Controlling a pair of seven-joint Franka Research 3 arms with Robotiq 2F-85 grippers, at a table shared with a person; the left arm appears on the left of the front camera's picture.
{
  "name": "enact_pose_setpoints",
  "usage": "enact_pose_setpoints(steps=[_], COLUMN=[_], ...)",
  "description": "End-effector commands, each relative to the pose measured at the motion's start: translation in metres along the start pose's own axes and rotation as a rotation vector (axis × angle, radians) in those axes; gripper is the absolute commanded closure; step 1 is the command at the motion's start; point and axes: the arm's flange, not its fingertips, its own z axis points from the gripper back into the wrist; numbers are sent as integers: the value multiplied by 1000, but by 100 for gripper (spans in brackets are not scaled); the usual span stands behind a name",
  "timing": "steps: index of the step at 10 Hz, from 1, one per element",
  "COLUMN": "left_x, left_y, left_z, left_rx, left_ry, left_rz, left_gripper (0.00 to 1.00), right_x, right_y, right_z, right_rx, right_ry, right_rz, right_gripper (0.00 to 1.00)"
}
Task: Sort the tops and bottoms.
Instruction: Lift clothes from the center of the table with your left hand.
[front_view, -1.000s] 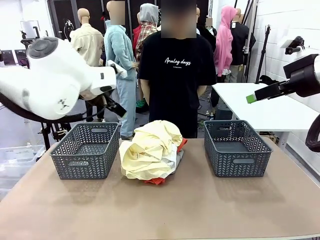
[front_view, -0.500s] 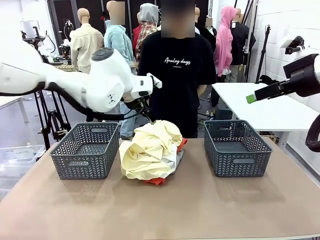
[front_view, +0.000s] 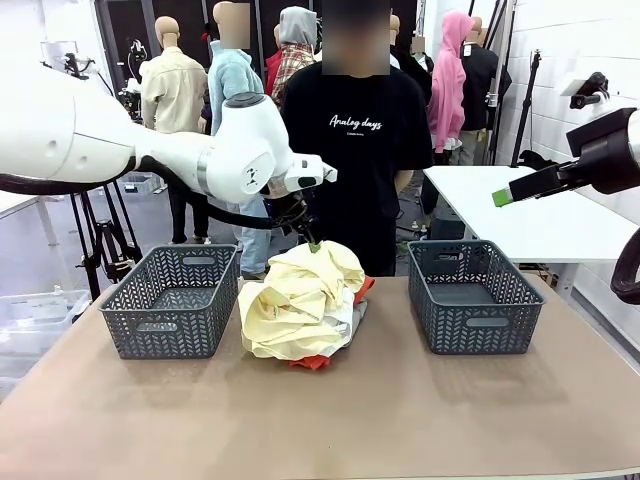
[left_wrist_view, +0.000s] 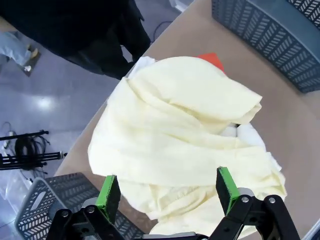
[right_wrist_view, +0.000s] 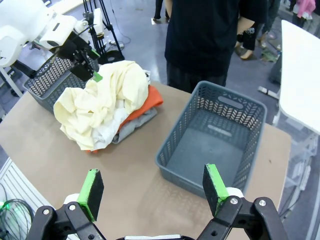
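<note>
Four soft garments lie heaped at the middle of the tabletop (front_view: 380, 420), none sorted yet. The left basket (front_view: 165, 325) stands at the heap's 9 o'clock and the right basket (front_view: 470, 325) at its 3 o'clock. The pale yellow garment (front_view: 295, 300) crowns the heap and drapes most of it. A white garment (front_view: 347, 318) shows at its 4 o'clock edge, an orange-red garment (front_view: 312, 362) peeks out at 6 o'clock, and a light grey garment (right_wrist_view: 131, 129) lies flattened at the bottom. The left claw (left_wrist_view: 166, 189) hovers just above the heap's 12 o'clock side, fingers spread wide and holding nothing. The right claw (right_wrist_view: 153, 190) hangs high and well apart toward 3 o'clock, likewise agape and empty. A person (front_view: 355, 150) stands at the far edge. The cloth looks light, limp and loosely crumpled, so it should bunch rather than resist. A pinch on a raised fold near the yellow garment's crest looks the best hold, though too deep a bite could drag the layers beneath along.
</note>
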Motion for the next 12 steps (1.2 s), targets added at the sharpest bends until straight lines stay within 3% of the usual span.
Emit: enact_pose_setpoints(steps=[1, 6, 12], left_x=[13, 11, 12], left_y=[-1, -8, -5], left_z=[-15, -39, -53], left_rx=[-51, -65, -116], left_ry=[15, 116, 162], left_rz=[34, 32, 53], left_gripper=[0, 0, 0], right_x=[-1, -1, -1], right_y=[-1, -1, -1], right_z=[-1, -1, -1], right_rx=[7, 7, 7], right_ry=[7, 7, 7], right_rz=[-8, -8, -8], right_gripper=[0, 0, 0])
